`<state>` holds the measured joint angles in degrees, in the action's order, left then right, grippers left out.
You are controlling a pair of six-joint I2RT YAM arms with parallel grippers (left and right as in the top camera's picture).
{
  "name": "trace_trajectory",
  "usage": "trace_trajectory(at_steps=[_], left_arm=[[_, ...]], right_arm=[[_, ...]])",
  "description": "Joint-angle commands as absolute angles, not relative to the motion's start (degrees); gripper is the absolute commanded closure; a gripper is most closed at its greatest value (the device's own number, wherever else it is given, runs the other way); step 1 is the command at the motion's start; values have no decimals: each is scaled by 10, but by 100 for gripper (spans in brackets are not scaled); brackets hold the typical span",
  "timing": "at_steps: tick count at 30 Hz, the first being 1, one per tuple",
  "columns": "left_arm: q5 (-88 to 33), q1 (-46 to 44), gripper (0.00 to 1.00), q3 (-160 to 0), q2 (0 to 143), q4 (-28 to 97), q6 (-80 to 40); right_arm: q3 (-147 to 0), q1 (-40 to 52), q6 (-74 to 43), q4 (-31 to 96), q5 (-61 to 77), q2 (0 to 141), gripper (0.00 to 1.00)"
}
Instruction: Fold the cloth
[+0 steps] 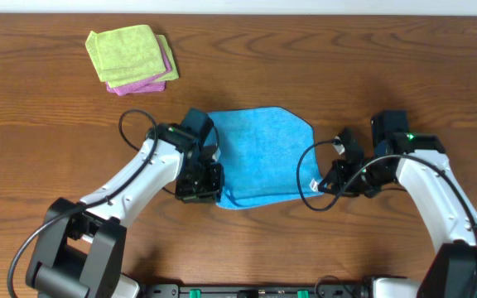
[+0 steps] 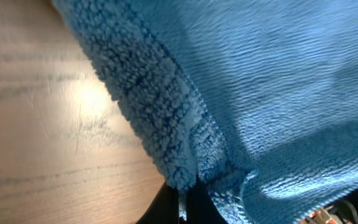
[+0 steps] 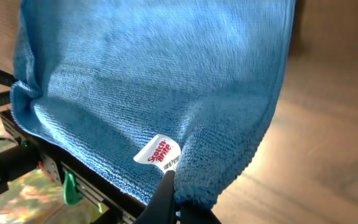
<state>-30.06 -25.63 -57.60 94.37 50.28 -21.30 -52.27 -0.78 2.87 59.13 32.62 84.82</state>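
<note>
Clearly, the bright sky-blue terry cloth (image 1: 259, 153) lies in the middle of the brown wooden surface (image 1: 56, 141), between the two arms. Its far part is flat and its near edge is taken up at both corners. The left claw (image 2: 183, 198) is closed down on the near-left corner; its wrist view shows the fluffy hem pinched between the dark fingers, with the fabric hanging away over the wood. The right claw (image 3: 173, 196) is likewise clamped on the near-right corner, biting the hem just beside the small white tag (image 3: 158, 154). Well apart, at the far left, a lime-green folded cloth (image 1: 127, 50) rests on a pink-purple folded cloth (image 1: 151, 83).

My reading is that the near edge is about to be laid back down and let go. Both bites sit right on the hem, so a quick pull, or the arms drawing apart, could slip a corner free. If one arm travels faster or higher than the other, the cloth would land skewed. With too little lift, the flat part may drag and bunch. The fabric by the left grip looks rolled over, which could trap a crease.
</note>
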Motion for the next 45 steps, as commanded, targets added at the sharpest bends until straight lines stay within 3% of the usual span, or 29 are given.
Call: trace_trajectory(at_steps=[1,11,15,16,19,31,33,37,39,43,45], left_arm=[[-276,-256,94,-539,924,505,-224],[-267,-255,94,-472,899,486,-227],[-266,-255,94,-472,899,475,-227],[-266,-255,94,-472,899,475,-227],[-266,-250,94,-472,899,475,-227],[-308,-230,94,-502,887,432,-269],[-321,-230,88,-513,883,417,-275],[-361,-231,43,-526,882,368,-310],[-360,-235,27,-526,882,348,-333],[-354,-249,21,-526,885,304,-340],[-335,-259,30,-526,887,289,-349]], right_arm=[[-502,-10,1,596,298,828,98],[-488,-10,-20,587,272,821,97],[-488,-10,-50,523,259,821,75],[-488,-11,-58,506,259,821,62],[-488,-10,-73,460,259,821,51],[-488,-11,-85,256,208,853,41],[-488,-11,-101,226,209,879,41],[-488,-11,-128,165,234,954,45],[-488,-11,-139,146,253,980,48],[-488,-10,-164,107,282,1020,51],[-488,-10,-175,89,290,1031,53]])
